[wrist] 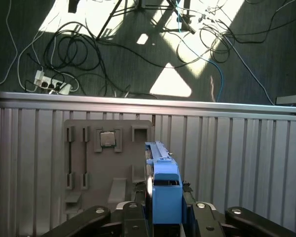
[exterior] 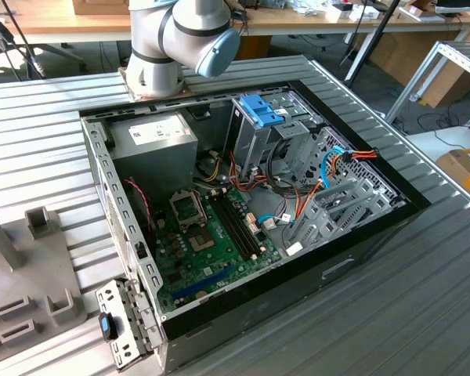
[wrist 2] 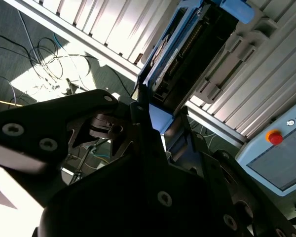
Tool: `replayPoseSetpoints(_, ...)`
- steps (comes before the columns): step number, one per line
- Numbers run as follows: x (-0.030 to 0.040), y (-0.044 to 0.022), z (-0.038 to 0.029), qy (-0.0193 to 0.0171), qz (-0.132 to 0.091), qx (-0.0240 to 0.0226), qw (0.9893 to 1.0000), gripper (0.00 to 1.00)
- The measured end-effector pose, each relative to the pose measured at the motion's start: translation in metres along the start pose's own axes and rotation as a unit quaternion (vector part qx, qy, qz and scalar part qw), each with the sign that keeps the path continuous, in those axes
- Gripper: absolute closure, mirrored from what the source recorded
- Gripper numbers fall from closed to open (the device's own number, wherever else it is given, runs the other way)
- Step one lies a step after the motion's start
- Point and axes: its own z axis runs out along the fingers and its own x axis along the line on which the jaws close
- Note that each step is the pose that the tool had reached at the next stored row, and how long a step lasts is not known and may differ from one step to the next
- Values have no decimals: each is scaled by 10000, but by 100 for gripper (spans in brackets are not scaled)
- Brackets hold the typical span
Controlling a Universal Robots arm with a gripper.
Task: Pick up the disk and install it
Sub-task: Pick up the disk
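Disk seen edge-on in the first wrist view: a thin black slab in a bright blue plastic carrier, with a blocky blue end tab sitting between the fingers of the gripper, which pinch that end from both sides. In the second wrist view the disk runs away from the gripper as a long dark rectangle. Its blue frame is glossy along one edge and a row of small metal contacts runs down its face. It is held over a grey moulded fixture lying on the ribbed aluminium surface. Whether it touches the fixture I cannot tell. The fixture is matt plastic with narrow slots and square pockets, and a small metal-capped chip sits in one pocket. Beyond the surface's edge is dark carpeted floor strewn with looping cables and a white power strip, with patches of sunlight across it. A pale pendant with a red button lies near in the second wrist view. In the exterior view the arm, smooth grey with a blue cap, rises behind an open black case holding a green board, a grey supply box, a ribbed light-blue latch and bundled coloured wires. A perforated bracket lies beside the case.
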Motion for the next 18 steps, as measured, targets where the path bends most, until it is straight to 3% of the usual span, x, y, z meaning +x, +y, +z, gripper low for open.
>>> replayPoseSetpoints(4,2,-49,0,0,0,0,10000,64)
replayPoseSetpoints(10,8,-192,1,0,0,0,10000,64)
replayPoseSetpoints(18,22,-519,2,0,0,0,10000,64)
